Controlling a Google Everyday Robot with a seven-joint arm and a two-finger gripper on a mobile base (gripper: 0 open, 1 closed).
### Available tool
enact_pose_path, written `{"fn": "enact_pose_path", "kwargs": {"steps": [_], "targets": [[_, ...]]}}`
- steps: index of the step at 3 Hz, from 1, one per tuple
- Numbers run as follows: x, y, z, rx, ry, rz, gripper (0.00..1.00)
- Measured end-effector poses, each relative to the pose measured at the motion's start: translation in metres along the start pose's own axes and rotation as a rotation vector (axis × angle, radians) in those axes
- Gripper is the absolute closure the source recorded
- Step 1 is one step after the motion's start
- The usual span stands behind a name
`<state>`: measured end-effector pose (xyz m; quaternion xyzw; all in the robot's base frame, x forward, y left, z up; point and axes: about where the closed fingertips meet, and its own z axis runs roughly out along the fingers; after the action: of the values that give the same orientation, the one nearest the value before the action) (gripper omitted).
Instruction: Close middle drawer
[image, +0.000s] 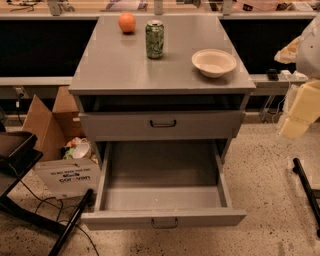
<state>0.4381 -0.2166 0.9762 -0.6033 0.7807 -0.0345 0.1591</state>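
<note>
The grey cabinet (100, 75) stands in the middle of the camera view. Its middle drawer (162, 218) is pulled far out toward me, open and empty inside, with a low front panel and a small dark handle (164, 223). Above it the taller-fronted top drawer (161, 124) stands slightly out, with a dark gap under the cabinet top. The lowest drawer is hidden under the open one. My gripper (294, 127) is the pale end of the arm at the right edge, about level with the top drawer and well right of the cabinet, touching nothing.
An orange (127, 22), a green can (154, 39) and a white bowl (214, 62) sit on the cabinet top. An open cardboard box (50, 125) and a black stand with cables (20, 165) are on the floor at left. A black bar (307, 187) lies at right.
</note>
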Motion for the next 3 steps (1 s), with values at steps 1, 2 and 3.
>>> {"fn": "enact_pose_path", "kwargs": {"steps": [1,2,3], "targets": [[0.000,0.000,0.000,0.000,0.000,0.000,0.00],[-0.010,0.008,0.019,-0.012,0.016,-0.013,0.00],[-0.010,0.029,0.058,-0.025,0.015,0.012,0.00]]}}
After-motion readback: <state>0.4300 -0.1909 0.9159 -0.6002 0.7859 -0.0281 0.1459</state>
